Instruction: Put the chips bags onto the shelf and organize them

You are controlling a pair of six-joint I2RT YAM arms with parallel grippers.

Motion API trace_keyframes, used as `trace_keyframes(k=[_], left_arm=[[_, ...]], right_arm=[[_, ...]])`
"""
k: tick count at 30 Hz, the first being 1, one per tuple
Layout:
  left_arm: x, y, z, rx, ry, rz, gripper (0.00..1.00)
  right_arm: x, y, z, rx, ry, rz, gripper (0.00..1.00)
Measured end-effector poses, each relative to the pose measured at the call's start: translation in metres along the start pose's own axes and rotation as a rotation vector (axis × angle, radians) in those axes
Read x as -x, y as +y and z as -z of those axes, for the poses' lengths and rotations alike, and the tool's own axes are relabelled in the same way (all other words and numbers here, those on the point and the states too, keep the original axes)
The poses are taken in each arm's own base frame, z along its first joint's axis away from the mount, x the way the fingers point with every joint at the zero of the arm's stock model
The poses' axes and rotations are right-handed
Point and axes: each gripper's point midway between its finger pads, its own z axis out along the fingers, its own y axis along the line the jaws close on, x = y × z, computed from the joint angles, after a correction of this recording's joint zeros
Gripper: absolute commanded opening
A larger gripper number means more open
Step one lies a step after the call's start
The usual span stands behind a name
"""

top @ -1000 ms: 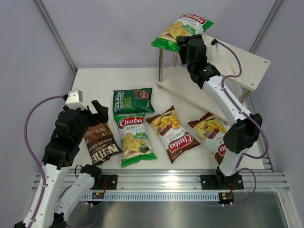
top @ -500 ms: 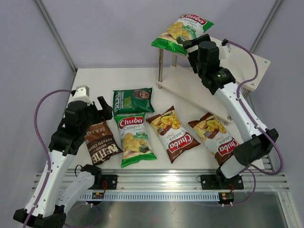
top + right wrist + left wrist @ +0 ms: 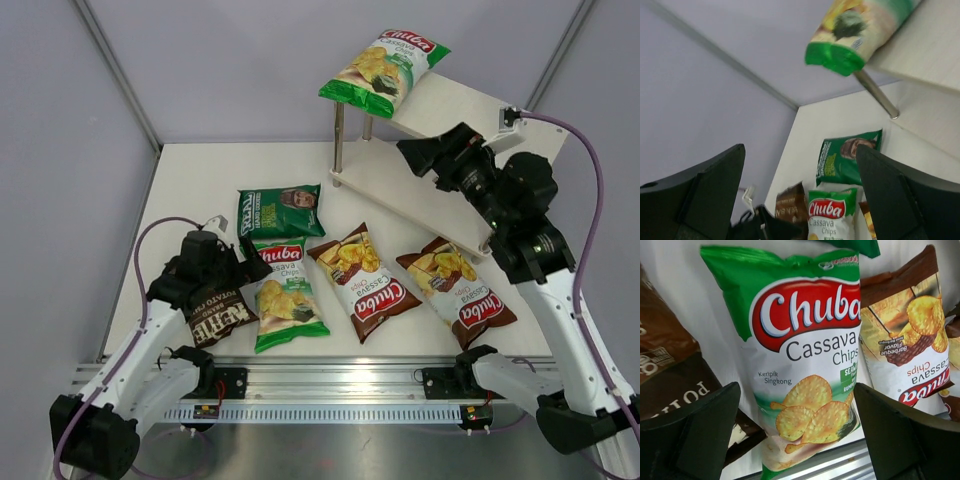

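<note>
Left end effector [image 3: 243,266] sits low over the worktop [image 3: 200,170], fingers spread wide with nothing pinched. In its wrist view they frame the green cassava bag [image 3: 805,365] lying flat below. The dark kettle bag [image 3: 215,308] lies just to that bag's left, and the portrait bag [image 3: 280,211] is just behind it. A brown-red cassava bag [image 3: 362,282] and its twin [image 3: 460,292] lie to the right, side by side. Over at the shelf [image 3: 400,190], the second green bag [image 3: 383,63] rests on the top board, one end hanging past the left corner. Right end effector [image 3: 415,155] hovers near that board, apart from the bag — fingers wide apart, empty.
</note>
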Motion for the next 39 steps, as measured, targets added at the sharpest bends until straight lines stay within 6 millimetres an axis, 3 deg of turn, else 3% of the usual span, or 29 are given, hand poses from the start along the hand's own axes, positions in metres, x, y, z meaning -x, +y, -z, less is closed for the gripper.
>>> trace_keyframes(k=[6,10,14,18,20,22,23,24,29,30,35,39], left_arm=[[-0.022,0.005,-0.019,-0.030,0.062,0.051,0.99],[-0.041,0.013,-0.032,-0.034,0.103,0.077,0.99],[-0.057,0.016,-0.043,-0.064,0.145,0.097,0.98],[-0.060,0.010,-0.051,-0.115,0.151,0.105,0.91],[-0.061,0.008,-0.056,-0.135,0.153,0.112,0.88],[-0.062,0.005,-0.059,-0.160,0.151,0.119,0.77],[-0.062,0.004,-0.060,-0.173,0.149,0.123,0.62],[-0.061,0.001,-0.061,-0.189,0.145,0.130,0.56],[-0.048,-0.020,-0.057,-0.297,0.095,0.136,0.36],[-0.046,-0.023,-0.055,-0.311,0.083,0.136,0.26],[-0.044,-0.024,-0.044,-0.332,0.030,0.160,0.13],[-0.033,-0.029,-0.030,-0.345,-0.031,0.185,0.08]], right_arm=[[-0.054,0.035,0.055,0.320,0.244,0.148,0.99],[-0.089,0.041,0.082,0.470,0.392,0.162,0.99],[-0.105,0.048,0.103,0.583,0.463,0.160,0.99],[-0.112,0.057,0.118,0.685,0.495,0.156,0.99],[-0.114,0.060,0.121,0.719,0.505,0.152,0.99],[-0.115,0.062,0.122,0.740,0.507,0.152,0.99],[-0.115,0.062,0.123,0.750,0.511,0.149,1.00],[-0.116,0.063,0.123,0.756,0.513,0.148,1.00],[-0.120,0.058,0.120,0.748,0.516,0.138,0.99],[-0.121,0.056,0.118,0.737,0.516,0.134,0.99],[-0.135,0.030,0.101,0.617,0.516,0.092,1.00],[-0.164,-0.005,0.089,0.500,0.568,0.015,0.99]])
